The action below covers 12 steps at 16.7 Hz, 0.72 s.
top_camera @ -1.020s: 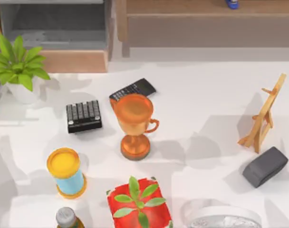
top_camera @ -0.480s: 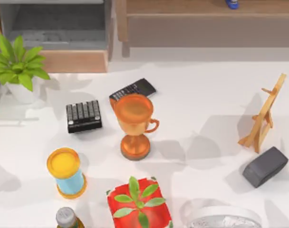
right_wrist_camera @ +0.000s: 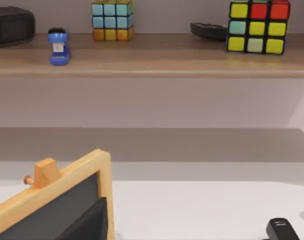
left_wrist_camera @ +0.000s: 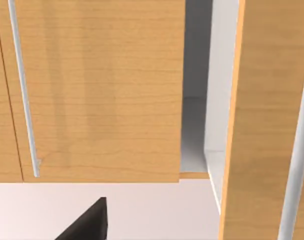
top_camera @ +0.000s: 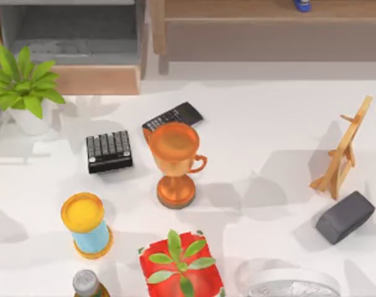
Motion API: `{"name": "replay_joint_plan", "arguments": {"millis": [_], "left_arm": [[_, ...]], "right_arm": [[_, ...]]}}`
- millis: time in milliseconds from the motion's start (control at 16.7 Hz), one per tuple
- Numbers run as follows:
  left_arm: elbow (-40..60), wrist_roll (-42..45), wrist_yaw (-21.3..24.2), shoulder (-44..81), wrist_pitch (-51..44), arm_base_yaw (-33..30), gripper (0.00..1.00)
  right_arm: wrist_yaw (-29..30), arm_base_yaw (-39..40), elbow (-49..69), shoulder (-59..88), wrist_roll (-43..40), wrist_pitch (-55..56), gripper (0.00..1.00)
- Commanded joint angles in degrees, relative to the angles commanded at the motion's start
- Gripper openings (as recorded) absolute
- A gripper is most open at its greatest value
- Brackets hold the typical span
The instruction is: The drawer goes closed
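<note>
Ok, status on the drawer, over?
Drawer open at top view's upper left, tan front panel out. Left wrist view faces wooden panels. Potted plant overlaps the front's left end.

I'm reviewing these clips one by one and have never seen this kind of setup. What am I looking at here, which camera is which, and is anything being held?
This is a simulated table with two AgileX arms, each ending in a two-finger gripper. One picture looks down at a slant from above; the other two come from cameras on the arms' wrists.

From above, the drawer stands pulled out at the table's far left, its tan front panel facing the table. Beside it runs a long wooden shelf. On the table lie a potted plant, a black keypad, a calculator, an orange trophy, a yellow-topped can, a small easel and a grey block.

The left wrist camera faces light wooden panels close up. The right wrist camera faces the shelf, which holds a blue stapler and two colour cubes.

Nothing appears to be held.
</note>
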Motion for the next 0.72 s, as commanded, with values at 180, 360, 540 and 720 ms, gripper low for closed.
{"name": "replay_joint_plan", "arguments": {"millis": [180,360,540,720], "left_arm": [[2.7,0.0,-1.9,1.2,-1.5,-1.9,1.00],[2.9,0.0,-2.0,1.2,-1.6,-2.0,1.00],[2.9,0.0,-2.0,1.2,-1.6,-2.0,0.85],[2.9,0.0,-2.0,1.2,-1.6,-2.0,0.62]], "right_arm": [[0.0,0.0,0.0,0.0,0.0,0.0,1.00],[0.0,0.0,0.0,0.0,0.0,0.0,1.00],[0.0,0.0,0.0,0.0,0.0,0.0,1.00],[0.0,0.0,0.0,0.0,0.0,0.0,1.00]]}}
